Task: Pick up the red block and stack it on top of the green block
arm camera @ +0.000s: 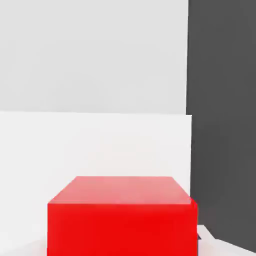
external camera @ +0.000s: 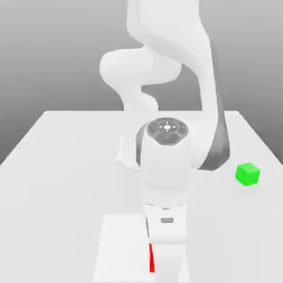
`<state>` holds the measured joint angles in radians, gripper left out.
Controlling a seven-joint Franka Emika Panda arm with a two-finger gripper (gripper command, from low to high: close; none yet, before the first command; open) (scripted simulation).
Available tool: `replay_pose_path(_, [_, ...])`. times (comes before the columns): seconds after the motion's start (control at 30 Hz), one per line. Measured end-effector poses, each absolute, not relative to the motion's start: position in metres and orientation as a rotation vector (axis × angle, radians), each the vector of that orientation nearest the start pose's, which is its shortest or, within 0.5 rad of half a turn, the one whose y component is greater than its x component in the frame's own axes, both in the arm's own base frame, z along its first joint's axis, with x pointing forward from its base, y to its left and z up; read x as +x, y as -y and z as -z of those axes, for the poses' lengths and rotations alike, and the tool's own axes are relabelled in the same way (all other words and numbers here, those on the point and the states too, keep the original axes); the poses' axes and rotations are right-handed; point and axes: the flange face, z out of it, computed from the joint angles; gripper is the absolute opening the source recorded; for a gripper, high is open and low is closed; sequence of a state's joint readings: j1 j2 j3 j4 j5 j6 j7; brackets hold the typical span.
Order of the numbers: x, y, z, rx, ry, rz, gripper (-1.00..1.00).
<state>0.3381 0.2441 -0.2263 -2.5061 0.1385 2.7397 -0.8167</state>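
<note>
The red block (arm camera: 120, 215) looms close in the hand view, its top and one side showing. In the exterior view it is a thin red sliver (external camera: 151, 258) under my hand, near the table's front edge. My gripper (external camera: 159, 264) is down over it and shut on it, with the white hand hiding most of the cube. The green block (external camera: 247, 174) sits alone on the table at the exterior view's right, well apart from the hand and farther back.
The white table (external camera: 66, 160) stretches out on both sides of the arm. The arm's bulky white links (external camera: 166, 160) rise from the back middle and stand between the camera and the table's centre.
</note>
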Motion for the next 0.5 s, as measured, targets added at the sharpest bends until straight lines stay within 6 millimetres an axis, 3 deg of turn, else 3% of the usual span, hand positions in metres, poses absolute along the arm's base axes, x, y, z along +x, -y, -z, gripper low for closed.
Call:
replay_pose_path(0.03, [0.463,-0.044,-0.202,-2.885,1.238,-0.002,-1.0])
replay_pose_path(0.07, [0.458,-0.059,-0.207,-2.86,1.276,-0.001,-1.0])
replay_pose_path(0.23, [0.411,-0.16,-0.219,-2.662,1.558,0.002,-1.0])
replay_pose_path(0.37, [0.348,-0.242,-0.229,-2.459,1.831,-0.003,-1.0])
replay_pose_path(0.5, [0.28,-0.294,-0.237,-2.272,2.058,-0.007,-1.0])
